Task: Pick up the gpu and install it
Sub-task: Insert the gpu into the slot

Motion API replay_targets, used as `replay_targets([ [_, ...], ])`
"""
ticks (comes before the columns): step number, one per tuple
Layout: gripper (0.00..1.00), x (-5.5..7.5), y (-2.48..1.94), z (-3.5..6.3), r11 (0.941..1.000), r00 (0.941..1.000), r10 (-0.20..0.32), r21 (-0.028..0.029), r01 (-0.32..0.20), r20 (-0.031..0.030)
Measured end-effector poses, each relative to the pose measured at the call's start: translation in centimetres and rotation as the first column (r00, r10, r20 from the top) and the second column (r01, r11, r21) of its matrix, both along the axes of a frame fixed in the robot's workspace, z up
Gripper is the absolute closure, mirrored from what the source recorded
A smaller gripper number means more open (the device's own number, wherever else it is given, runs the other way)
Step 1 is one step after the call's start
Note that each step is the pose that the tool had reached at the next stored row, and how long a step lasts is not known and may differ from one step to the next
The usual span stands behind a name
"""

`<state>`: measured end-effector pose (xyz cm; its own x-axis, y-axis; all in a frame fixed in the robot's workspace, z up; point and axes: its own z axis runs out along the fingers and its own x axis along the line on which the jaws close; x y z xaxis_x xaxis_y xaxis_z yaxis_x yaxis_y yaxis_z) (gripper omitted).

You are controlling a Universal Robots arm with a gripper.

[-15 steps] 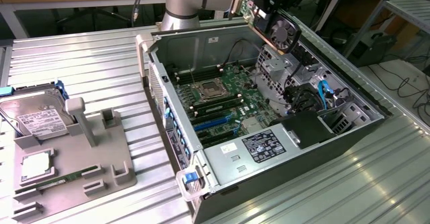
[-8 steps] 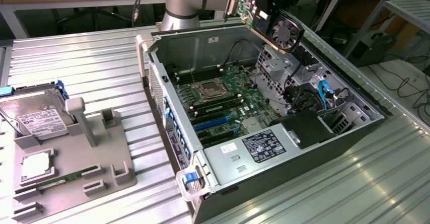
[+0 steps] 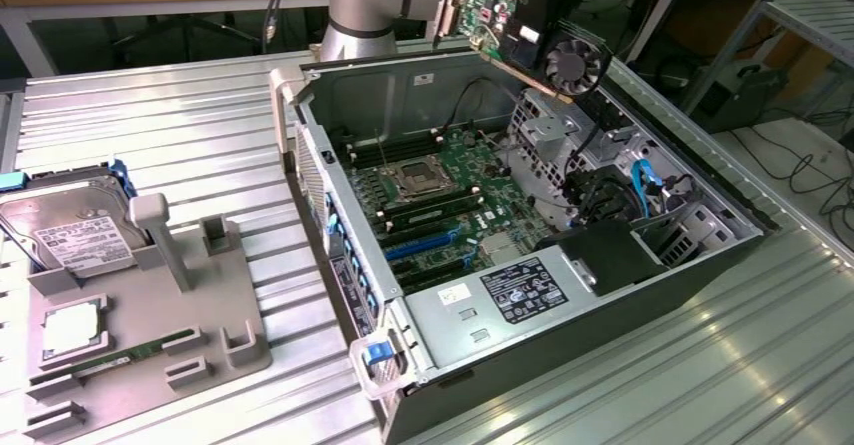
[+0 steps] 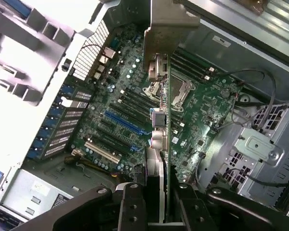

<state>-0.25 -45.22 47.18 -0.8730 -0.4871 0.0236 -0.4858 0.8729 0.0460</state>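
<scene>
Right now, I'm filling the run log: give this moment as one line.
pincer: shut on graphics card | card: in the air above the open computer case | installed: not yet

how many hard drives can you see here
1: the silver boxy hard drive with a white label rests on the grey plastic tray at the exterior view's left. Others may be hidden inside the open computer case.

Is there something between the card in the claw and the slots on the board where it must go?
Nothing visible. The card hangs in the claw above the open case; the blue slot lies bare, and the cables run beside the board.
</scene>
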Motion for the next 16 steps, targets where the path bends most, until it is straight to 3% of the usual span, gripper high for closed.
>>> replay_targets([
  [3, 0.73, 0.0, 0.0, 0.0, 0.9933, 0.9933, 0.116, 0.0, -0.116, 0.0],
  [5, 0.73, 0.0, 0.0, 0.0, 0.9778, 0.9778, 0.209, 0.0, -0.209, 0.0],
  [16, 0.73, 0.0, 0.0, 0.0, 0.9583, 0.9583, 0.286, 0.0, -0.286, 0.0],
])
